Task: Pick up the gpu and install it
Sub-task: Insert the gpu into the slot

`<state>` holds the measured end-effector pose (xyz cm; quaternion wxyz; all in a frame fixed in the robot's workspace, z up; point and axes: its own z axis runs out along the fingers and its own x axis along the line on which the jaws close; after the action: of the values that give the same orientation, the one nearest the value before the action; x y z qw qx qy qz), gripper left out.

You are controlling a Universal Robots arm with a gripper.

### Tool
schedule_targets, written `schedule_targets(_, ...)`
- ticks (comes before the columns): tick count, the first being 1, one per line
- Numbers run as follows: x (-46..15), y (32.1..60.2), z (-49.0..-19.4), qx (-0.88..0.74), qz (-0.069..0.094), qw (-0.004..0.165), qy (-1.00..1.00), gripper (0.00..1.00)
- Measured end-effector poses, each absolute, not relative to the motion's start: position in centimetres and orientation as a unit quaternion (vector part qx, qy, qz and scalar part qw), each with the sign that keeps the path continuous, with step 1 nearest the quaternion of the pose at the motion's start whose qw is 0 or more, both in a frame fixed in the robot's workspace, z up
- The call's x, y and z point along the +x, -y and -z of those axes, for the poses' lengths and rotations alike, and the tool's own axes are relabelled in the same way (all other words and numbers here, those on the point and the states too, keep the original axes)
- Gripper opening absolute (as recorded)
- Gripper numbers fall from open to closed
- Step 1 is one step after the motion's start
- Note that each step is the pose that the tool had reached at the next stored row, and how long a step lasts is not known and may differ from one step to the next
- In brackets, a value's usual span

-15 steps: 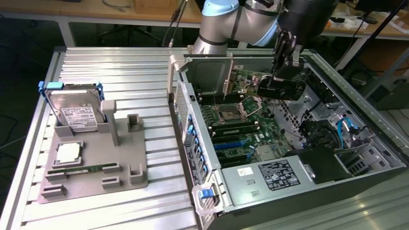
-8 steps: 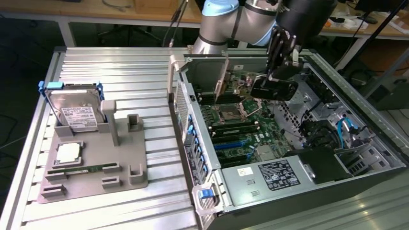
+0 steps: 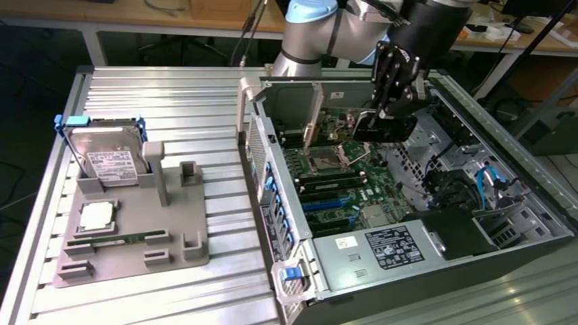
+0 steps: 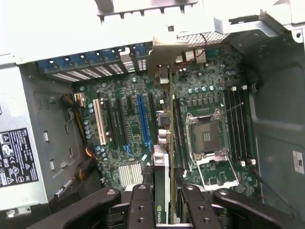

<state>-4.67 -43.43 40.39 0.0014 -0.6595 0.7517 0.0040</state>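
Note:
The gpu (image 3: 380,128) hangs upright inside the open computer case (image 3: 271,223), just above the motherboard (image 3: 339,186). Its black cooler faces the exterior view's front and its silver end bracket (image 3: 315,115) stands by the case's rear wall. My gripper (image 3: 390,112) reaches down from above and is shut on the card's upper edge. In the wrist view the gpu (image 4: 162,167) shows edge-on between my gripper (image 4: 164,207) fingers (image 4: 142,205), its bracket (image 4: 167,47) against the rear slot openings. The card hovers over the expansion slots, between the blue slot (image 4: 144,121) and the CPU socket (image 4: 207,138).
On the exterior view's left a grey fixture tray (image 3: 172,254) holds a silver hard drive (image 3: 108,162) in a blue frame, a processor chip (image 3: 97,215) and a narrow green memory stick (image 3: 118,238). The power supply (image 3: 388,247) and drive cage (image 3: 488,189) crowd the case's near end.

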Motion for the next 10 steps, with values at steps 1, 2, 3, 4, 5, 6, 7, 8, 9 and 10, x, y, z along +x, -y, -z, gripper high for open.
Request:
schedule_targets(1,-4.67,43.43,-40.29,-0.666,-0.004,0.001,-0.746,0.27)
schedule_targets(2,-4.67,43.43,-40.17,-0.674,-0.004,0.001,-0.739,0.27)
schedule_targets(3,-4.67,43.43,-40.06,-0.680,-0.004,0.001,-0.734,0.27)
schedule_targets(4,-4.67,43.43,-40.03,-0.683,-0.005,0.001,-0.731,0.27)
schedule_targets(5,-4.67,43.43,-40.04,-0.683,-0.005,0.001,-0.730,0.27)
schedule_targets(6,-4.67,43.43,-40.04,-0.683,-0.005,0.001,-0.730,0.27)
schedule_targets(7,-4.67,43.43,-40.04,-0.683,-0.005,0.001,-0.730,0.27)
schedule_targets(8,-4.67,43.44,-40.01,-0.684,-0.006,0.000,-0.730,0.27)
schedule_targets(9,-4.63,43.44,-39.96,-0.685,-0.008,-0.002,-0.729,0.27)
schedule_targets(10,-4.52,43.44,-39.90,-0.686,-0.011,-0.005,-0.728,0.27)
